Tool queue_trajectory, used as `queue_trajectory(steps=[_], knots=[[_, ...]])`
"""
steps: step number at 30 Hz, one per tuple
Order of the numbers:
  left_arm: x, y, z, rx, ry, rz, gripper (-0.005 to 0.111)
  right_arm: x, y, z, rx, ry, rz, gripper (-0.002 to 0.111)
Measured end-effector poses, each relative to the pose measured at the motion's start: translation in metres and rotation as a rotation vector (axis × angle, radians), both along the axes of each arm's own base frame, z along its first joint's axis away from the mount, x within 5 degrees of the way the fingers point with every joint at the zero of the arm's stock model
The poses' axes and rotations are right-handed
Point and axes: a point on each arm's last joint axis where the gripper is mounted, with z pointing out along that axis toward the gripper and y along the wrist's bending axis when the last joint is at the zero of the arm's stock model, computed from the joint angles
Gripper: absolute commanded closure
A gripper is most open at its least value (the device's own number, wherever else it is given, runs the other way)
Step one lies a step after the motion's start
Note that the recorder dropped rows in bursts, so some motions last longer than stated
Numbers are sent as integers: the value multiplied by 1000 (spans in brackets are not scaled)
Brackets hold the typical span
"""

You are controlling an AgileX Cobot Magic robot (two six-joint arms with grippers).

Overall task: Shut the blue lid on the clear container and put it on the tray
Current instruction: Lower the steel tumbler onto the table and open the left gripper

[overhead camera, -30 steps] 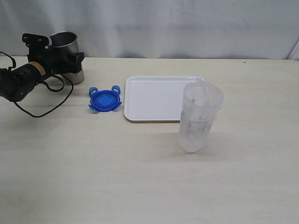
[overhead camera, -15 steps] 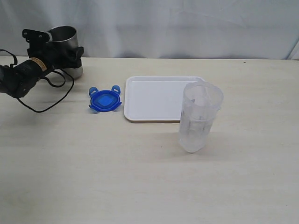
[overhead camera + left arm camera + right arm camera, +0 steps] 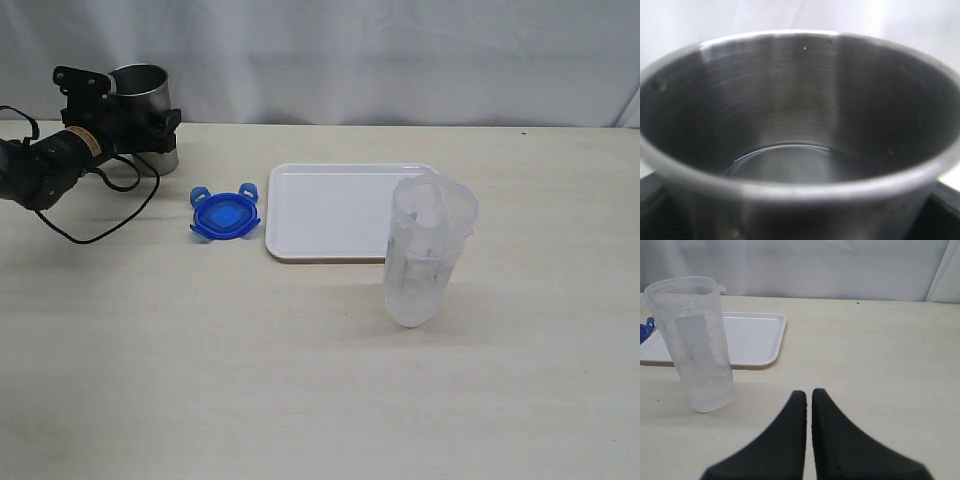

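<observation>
The blue lid [image 3: 225, 217] lies flat on the table, left of the white tray [image 3: 330, 205]. The clear container [image 3: 428, 250] stands upright and lidless in front of the tray's right end. The right wrist view also shows the container [image 3: 695, 345] and the tray [image 3: 752, 337]. My left gripper [image 3: 125, 122] is far left at the back, shut on a steel cup [image 3: 140, 92] whose inside fills the left wrist view [image 3: 800, 115]. My right gripper [image 3: 809, 395] is shut and empty, over bare table to the right of the container. It is out of the exterior view.
A black cable [image 3: 100, 225] hangs in a loop from the left arm. A white curtain [image 3: 400, 50] backs the table's far edge.
The left gripper and the steel cup shifted slightly up and left, then a touch back to the right. The lid, tray and container stayed put.
</observation>
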Motion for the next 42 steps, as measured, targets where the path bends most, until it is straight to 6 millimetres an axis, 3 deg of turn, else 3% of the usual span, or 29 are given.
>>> queue_trajectory(steps=[10, 13, 19, 22, 31, 42], knots=[[0, 0, 0, -2, 0, 0, 105, 0, 0, 0, 0, 0, 0, 104], [0, 0, 1, 0, -2, -1, 95, 0, 0, 0, 0, 0, 0, 104], [-1, -4, 0, 24, 1, -59, 63, 0, 0, 0, 0, 0, 0, 104], [-2, -6, 0, -1, 12, -76, 57, 0, 0, 0, 0, 0, 0, 104], [-5, -11, 2, 10, 34, -146, 47, 0, 0, 0, 0, 0, 0, 104], [-6, -12, 4, 3, 46, -163, 47, 0, 0, 0, 0, 0, 0, 104]])
